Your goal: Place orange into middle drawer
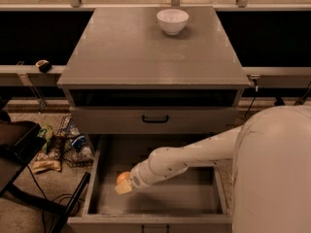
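Gripper (123, 184) w/ orange (122, 177) at its tip — low in open middle drawer (165, 203), front-left — white bowl (172, 21) atop cabinet (146, 57)

The orange (122, 177) (small, round) is clasped in the gripper (123, 183), low inside the pulled-out grey middle drawer (150, 220), left side.
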Robot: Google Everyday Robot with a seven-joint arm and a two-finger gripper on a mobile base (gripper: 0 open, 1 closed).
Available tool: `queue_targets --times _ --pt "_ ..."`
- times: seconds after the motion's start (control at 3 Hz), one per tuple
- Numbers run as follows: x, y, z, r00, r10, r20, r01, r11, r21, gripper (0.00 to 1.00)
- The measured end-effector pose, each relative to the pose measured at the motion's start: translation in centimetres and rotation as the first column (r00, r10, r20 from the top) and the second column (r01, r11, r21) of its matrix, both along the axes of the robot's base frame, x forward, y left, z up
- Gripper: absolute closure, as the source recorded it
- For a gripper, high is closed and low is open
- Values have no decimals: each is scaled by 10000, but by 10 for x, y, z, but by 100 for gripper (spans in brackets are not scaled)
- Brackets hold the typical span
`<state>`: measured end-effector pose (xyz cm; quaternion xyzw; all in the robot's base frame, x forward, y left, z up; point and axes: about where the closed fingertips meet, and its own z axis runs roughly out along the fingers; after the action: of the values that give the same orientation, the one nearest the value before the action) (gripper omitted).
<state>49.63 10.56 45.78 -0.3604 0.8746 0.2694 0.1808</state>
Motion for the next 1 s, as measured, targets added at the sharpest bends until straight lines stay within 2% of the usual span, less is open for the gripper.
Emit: queue_targets --times 0.33,0.67,1.0 --pt "0 0 0 10000 1 -2 -1 10000 -1 100" --pt "7 36 -52 9972 304 -686 -317 9993 -179 100" --pt "13 58 -95 9948 218 -994 -228 9997 -87 100"
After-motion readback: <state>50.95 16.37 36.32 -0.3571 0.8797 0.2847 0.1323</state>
